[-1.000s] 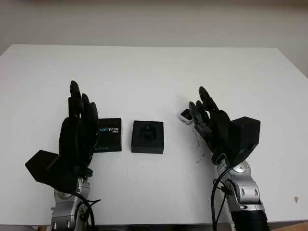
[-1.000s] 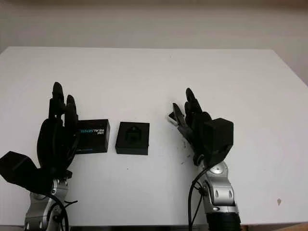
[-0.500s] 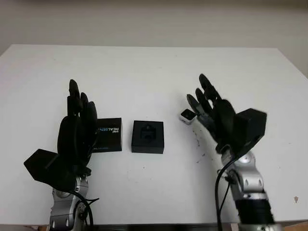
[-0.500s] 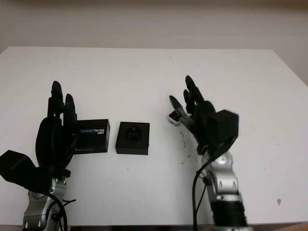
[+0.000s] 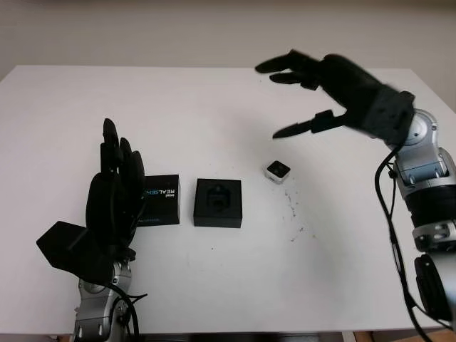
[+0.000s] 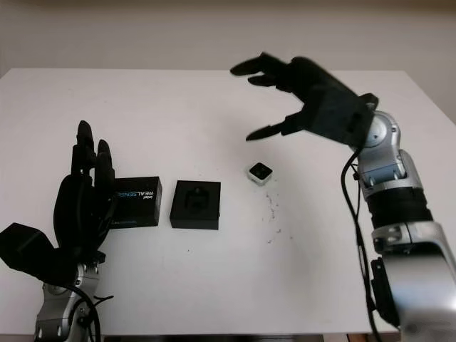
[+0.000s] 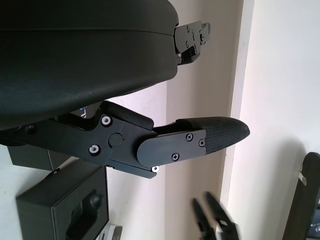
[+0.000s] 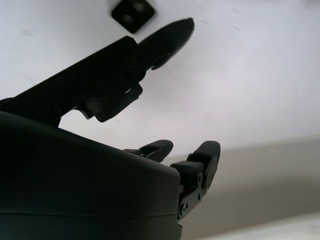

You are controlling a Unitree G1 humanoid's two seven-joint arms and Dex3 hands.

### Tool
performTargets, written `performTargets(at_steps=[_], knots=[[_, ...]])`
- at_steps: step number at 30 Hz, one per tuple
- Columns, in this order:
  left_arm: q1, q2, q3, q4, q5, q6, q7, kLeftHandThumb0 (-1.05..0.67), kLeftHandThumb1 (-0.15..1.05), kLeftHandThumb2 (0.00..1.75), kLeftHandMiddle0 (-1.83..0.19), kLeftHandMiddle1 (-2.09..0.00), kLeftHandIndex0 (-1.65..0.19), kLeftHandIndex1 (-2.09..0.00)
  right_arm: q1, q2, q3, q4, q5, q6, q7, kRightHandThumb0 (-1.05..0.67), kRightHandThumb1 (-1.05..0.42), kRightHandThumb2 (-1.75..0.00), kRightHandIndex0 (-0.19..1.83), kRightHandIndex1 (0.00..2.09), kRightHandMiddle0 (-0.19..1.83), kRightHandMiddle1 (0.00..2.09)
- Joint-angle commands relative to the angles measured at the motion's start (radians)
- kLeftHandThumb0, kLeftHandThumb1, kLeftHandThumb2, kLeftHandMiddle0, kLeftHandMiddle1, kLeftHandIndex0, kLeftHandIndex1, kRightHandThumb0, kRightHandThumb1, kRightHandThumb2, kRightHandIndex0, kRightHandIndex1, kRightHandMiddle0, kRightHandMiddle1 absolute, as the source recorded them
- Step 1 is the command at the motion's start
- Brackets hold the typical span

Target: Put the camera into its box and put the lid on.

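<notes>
- The right hand (image 5: 324,85) is up in the air over the far right part of the table (image 5: 214,100), holding nothing, fingers uncurled, well above and behind the camera.
- The left hand (image 5: 114,199) is parked at the near left, also holding nothing and uncurled, just beside the lid and overlapping its left end from the head views.
- The camera (image 5: 277,170) is a small silver-and-black cube sitting on the bare table, near the box on its right side but not touching it.
- The box (image 5: 218,202) is the black square tray in the middle, open on top, with a moulded recess that looks unfilled.
- The lid (image 5: 161,199) lies flat just left of the box, the black piece with the white and blue lettering, with a small gap between the 2.
- Progress-wise I'd say basically 0 of 2 steps are done: camera not in the box, lid not on.
- What's left, as I read it: grab the camera, seat it in the recess, then pick up the lid and close the box.
</notes>
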Motion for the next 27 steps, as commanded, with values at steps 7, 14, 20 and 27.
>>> performTargets(at_steps=[7, 14, 20, 27], knots=[[-0.003, 0.003, -0.002, -0.012, 0.004, -0.003, 0.002, -0.68, 1.05, 0.58, 0.19, 0.0, 0.19, 0.0, -0.12, -0.038, 0.14, 0.164, -0.196, -0.119, -0.079, -0.43, -0.72, -0.06, 0.42, 0.1, 0.44, 0.11], [0.003, 0.001, -0.002, -0.018, 0.004, 0.001, 0.007, -0.67, 1.05, 0.58, 0.19, 0.0, 0.19, 0.0, -0.147, -0.044, 0.217, 0.201, -0.284, -0.176, -0.099, -0.35, -0.75, -0.06, 0.41, 0.08, 0.45, 0.07], [0.006, 0.001, -0.003, -0.014, 0.007, -0.001, 0.009, -0.67, 1.05, 0.58, 0.19, 0.0, 0.19, 0.0, -0.158, -0.039, 0.257, 0.245, -0.335, -0.208, -0.157, -0.36, -0.75, -0.05, 0.45, 0.08, 0.48, 0.07], [0.005, -0.001, -0.004, -0.015, 0.009, -0.003, 0.012, -0.67, 1.05, 0.58, 0.19, 0.0, 0.19, 0.0, -0.156, -0.036, 0.297, 0.297, -0.375, -0.246, -0.231, -0.37, -0.77, -0.06, 0.48, 0.09, 0.5, 0.07]])
